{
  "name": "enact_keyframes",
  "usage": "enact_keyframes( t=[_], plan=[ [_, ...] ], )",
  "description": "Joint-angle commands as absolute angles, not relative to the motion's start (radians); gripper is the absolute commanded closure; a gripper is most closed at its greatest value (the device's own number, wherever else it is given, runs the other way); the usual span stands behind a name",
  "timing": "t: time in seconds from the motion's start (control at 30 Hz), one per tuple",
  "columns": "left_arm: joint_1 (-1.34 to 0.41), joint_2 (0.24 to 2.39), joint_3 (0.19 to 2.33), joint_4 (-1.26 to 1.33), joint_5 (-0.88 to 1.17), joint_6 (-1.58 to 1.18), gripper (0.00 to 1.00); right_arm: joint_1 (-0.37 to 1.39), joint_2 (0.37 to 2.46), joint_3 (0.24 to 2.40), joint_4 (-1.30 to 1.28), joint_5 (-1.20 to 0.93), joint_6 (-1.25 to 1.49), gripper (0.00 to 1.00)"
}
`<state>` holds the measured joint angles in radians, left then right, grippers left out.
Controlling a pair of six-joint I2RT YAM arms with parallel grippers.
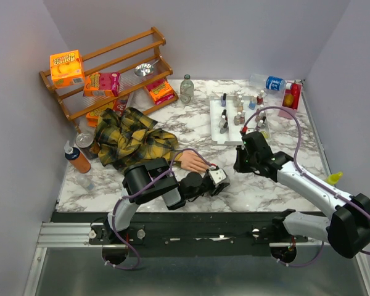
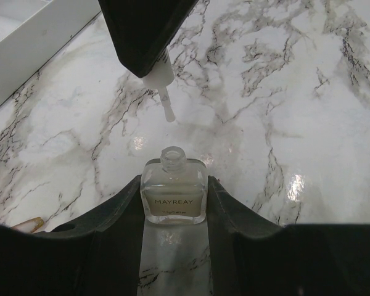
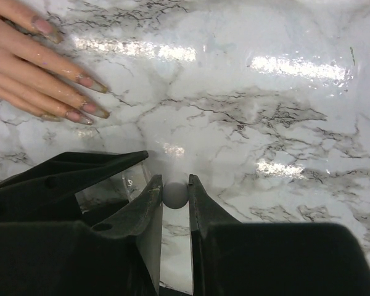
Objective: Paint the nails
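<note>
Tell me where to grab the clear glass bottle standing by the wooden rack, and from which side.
Grip the clear glass bottle across its round body below the neck, coming from the near side: it stands upright, rack at its left, wall behind.

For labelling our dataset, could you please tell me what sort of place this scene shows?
Probably a staged robot test cell, not a salon: plain walls box in a marble-patterned table, which holds props, a white tray of polish bottles and a mannequin hand in a plaid sleeve.
</note>
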<state>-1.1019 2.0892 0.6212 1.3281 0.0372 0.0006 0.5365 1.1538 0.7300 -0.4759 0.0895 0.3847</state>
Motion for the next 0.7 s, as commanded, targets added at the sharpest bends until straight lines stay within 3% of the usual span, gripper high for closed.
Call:
enact_keyframes(
  t=[0.0,0.4,0.53,0.67],
  plan=[
    [-1.111,2.106,0.634,1.368,0.015,0.018,1.0,0.534,1.181,0.747,-0.488,0.129,0.377,0.99],
    [-1.112,2.111,0.634,1.371,0.011,0.015,0.94,0.548,1.187,0.736,-0.469,0.088,0.368,0.99],
    [-1.112,2.111,0.63,1.374,0.008,0.015,0.87,0.557,1.19,0.732,-0.463,0.077,0.373,0.99],
    [-1.112,2.111,0.629,1.378,0.008,0.015,0.72,0.557,1.184,0.733,-0.466,0.087,0.373,0.99]
  ],
)
